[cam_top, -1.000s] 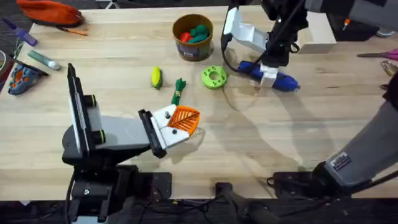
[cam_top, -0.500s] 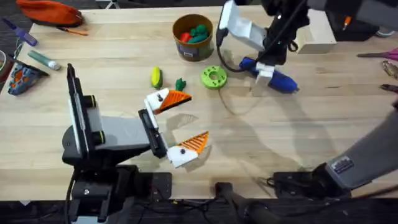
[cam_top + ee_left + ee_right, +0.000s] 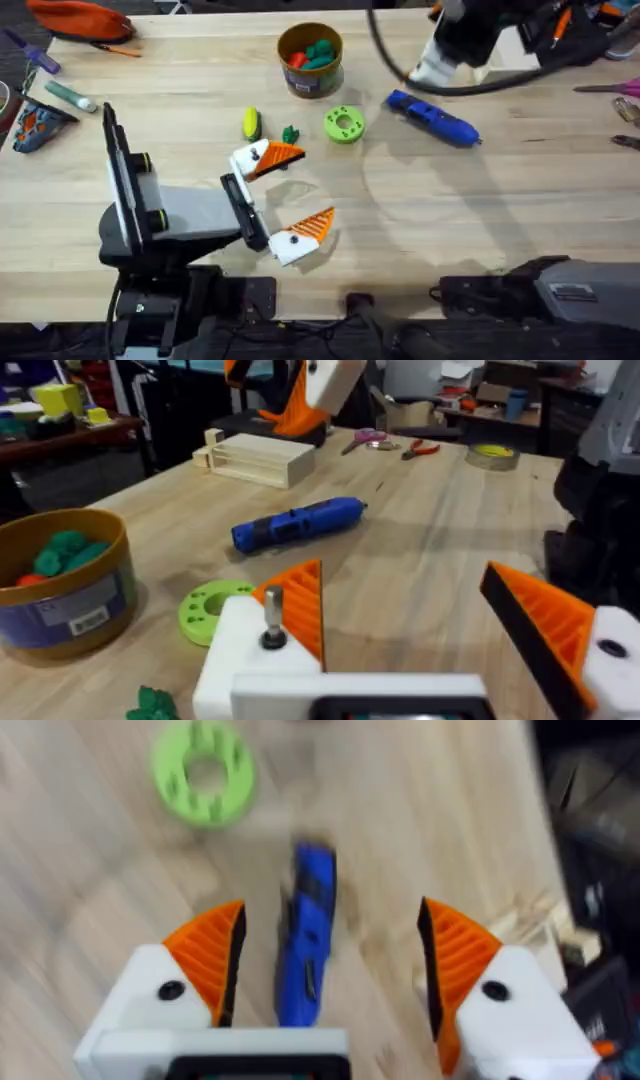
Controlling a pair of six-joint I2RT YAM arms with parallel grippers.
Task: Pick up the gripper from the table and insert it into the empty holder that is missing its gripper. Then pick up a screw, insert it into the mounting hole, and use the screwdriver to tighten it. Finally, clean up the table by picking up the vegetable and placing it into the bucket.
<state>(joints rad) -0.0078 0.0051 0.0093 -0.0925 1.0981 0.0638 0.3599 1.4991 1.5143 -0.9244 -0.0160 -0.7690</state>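
I am seeing my left gripper [image 3: 285, 198] resting low on the bench [image 3: 480, 230] with jaws wide apart and holding nothing, my right gripper [image 3: 325, 975] hovering with jaws apart above the blue screwdriver [image 3: 433, 117], which is lying near the green disc [image 3: 344, 124] and the bucket [image 3: 310, 60].

Hidden, cropped and smeared parts at this moment

From my overhead feed the right arm [image 3: 470, 40] was a dark blur at the far edge, its tool lost in the smear, so I could not read it there. In the right wrist feed the screwdriver [image 3: 305, 935] and green disc [image 3: 205, 772] were streaked. The left wrist feed cut off the bucket [image 3: 60, 590] and a small green item [image 3: 155, 705].
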